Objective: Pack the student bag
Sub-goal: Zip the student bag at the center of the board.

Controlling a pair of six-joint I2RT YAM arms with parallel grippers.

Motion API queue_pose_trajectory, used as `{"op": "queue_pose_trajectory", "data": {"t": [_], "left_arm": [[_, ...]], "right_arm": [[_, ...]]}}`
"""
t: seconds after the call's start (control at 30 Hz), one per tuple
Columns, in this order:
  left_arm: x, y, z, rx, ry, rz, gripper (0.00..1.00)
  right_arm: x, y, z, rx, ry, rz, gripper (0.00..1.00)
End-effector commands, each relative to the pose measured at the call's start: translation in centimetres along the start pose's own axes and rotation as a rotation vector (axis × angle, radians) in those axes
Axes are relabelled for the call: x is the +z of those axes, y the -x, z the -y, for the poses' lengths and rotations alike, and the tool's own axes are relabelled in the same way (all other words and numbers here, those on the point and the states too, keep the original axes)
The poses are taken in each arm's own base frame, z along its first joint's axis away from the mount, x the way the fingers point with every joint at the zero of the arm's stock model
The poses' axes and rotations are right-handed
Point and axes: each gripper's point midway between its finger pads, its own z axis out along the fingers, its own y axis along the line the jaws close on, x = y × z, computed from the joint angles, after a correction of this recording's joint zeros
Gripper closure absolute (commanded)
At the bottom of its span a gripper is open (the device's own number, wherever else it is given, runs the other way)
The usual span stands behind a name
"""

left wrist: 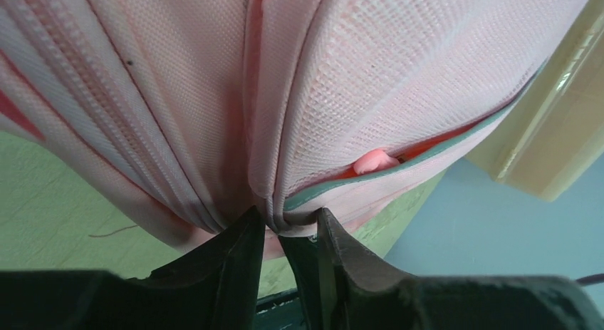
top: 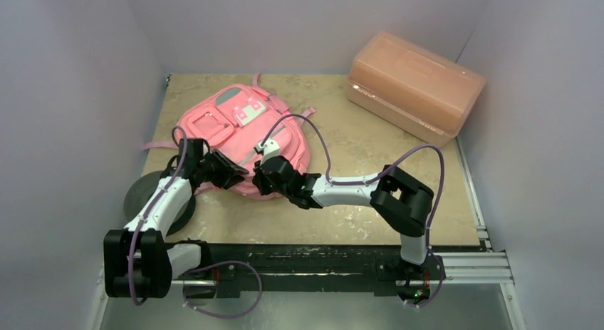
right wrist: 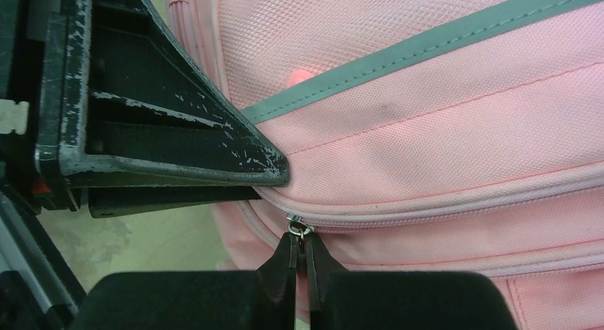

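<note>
Now, left tool (left wrist: pixel 289 220) closing on student bag (top: pixel 214 125), right tool (right wrist: pixel 301 240) tight on zipper pull (right wrist: pixel 300 227).

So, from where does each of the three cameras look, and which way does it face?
Top external: above and behind the bases, facing down on the table; both arms show, reaching the student bag.
Left wrist: on the left arm, facing the bag's fabric; left gripper is closing on a fold.
Right wrist: on the right arm, facing the bag's zipper; right gripper shut on the zipper pull.
Shared: both wrist views show the bag.
</note>
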Motion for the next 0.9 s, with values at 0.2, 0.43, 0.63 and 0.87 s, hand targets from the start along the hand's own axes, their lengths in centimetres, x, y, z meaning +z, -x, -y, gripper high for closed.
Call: {"op": "queue_pose_trajectory", "data": {"t": [0.2, 0.43, 0.63, 0.87], "left_arm": [[-1.0, 5.1, -3.4, 0.245, 0.233, 0.232, 1.00], [-1.8, 6.5, -5.1, 0.320, 0.328, 0.298, 1.00], [-3.1, 7.6, -5.1, 0.349, 0.335, 0.365, 1.00], [-4.2, 8.3, -4.6, 0.387, 0.323, 0.399, 1.00]], "right_arm": [[-2.7, 3.3, 0.3, -0.461, 0.012, -0.048, 1.00], [-4.5, 5.5, 8.4, -0.724, -0.123, -0.122, 1.00], [-4.2, 6.9, 15.5, -0.705, -0.199, -0.142, 1.00], [-2.0, 11.0, 22.9, -0.653, -0.383, -0.028, 1.00]]}}
